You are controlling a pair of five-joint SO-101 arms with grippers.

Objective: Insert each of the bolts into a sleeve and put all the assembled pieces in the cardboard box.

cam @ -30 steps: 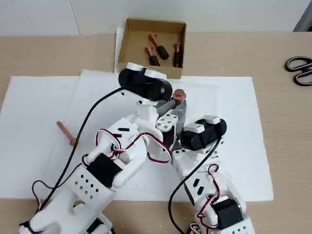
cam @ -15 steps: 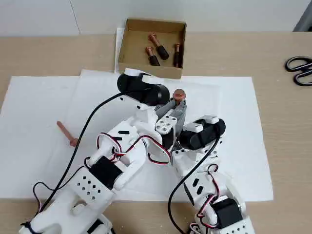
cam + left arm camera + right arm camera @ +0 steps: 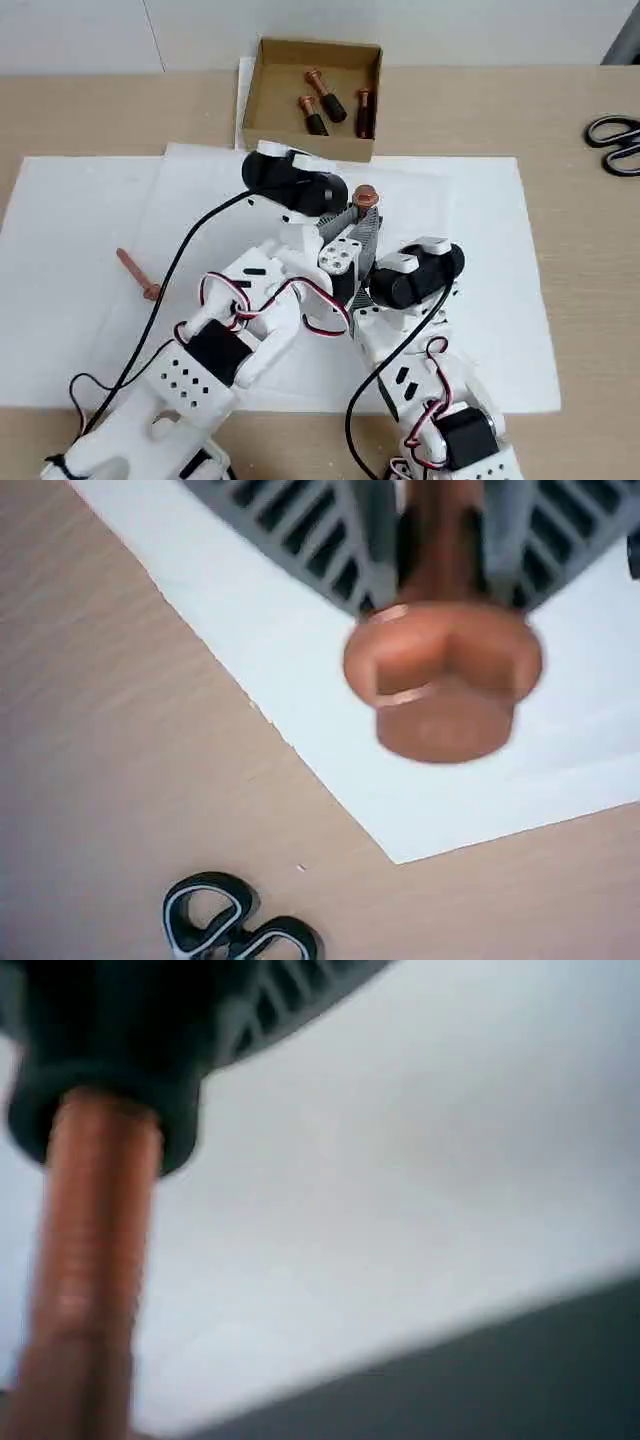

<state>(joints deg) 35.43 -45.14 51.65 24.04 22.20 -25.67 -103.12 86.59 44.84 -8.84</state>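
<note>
Copper-coloured and threaded, the bolt (image 3: pixel 440 680) should handle as stiff, light and a little slick. Hold it on the shank just under the head, where your left gripper (image 3: pixel 438 550) pinches it, raised above the white paper (image 3: pixel 480 220) near the cardboard box (image 3: pixel 262 100). Its shank enters the black sleeve (image 3: pixel 100 1070), which your right gripper (image 3: pixel 367 238) seems to clamp. Judged rigid, the sleeve can take a firm squeeze mid-body.

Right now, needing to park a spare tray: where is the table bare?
Free: the white sheet between the right arm and the scissors, and its far left corner past the loose bolt. Crowded: the middle, where the left arm meets it by the cardboard box.
</note>
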